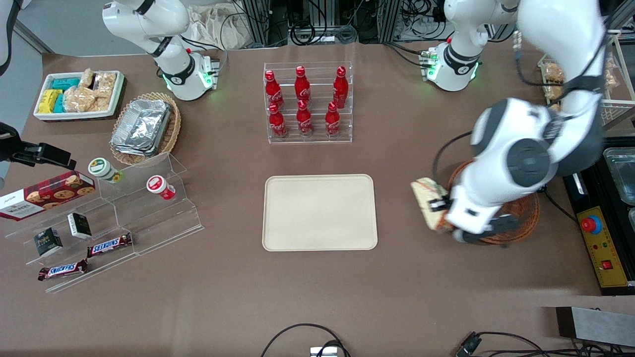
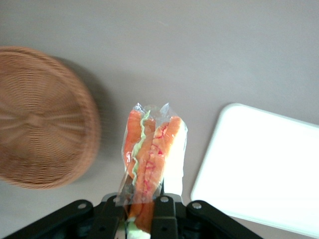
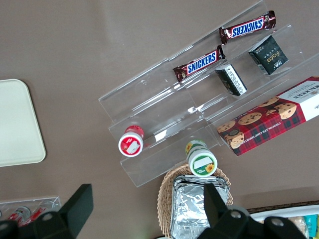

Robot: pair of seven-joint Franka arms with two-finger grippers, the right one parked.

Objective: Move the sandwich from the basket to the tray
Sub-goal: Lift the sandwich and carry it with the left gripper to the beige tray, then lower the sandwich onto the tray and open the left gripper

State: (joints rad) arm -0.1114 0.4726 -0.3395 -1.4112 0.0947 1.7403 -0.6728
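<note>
My left gripper (image 1: 439,212) is shut on the wrapped sandwich (image 1: 429,202) and holds it above the bare table, between the round reddish-brown basket (image 1: 525,212) and the cream tray (image 1: 320,213). The arm hides much of the basket. In the left wrist view the sandwich (image 2: 152,154) sticks out from between the fingers (image 2: 164,211), orange-red and green filling showing through the clear wrap. Under it is brown table, with the empty basket (image 2: 40,117) beside it and the tray's corner (image 2: 264,169) beside it at the other hand. The tray is empty.
A clear rack of red cola bottles (image 1: 307,101) stands farther from the front camera than the tray. A stepped acrylic stand with snacks (image 1: 114,213), a tan foil-container basket (image 1: 146,128) and a white snack bin (image 1: 79,94) lie toward the parked arm's end. A control box (image 1: 598,238) sits beside the basket.
</note>
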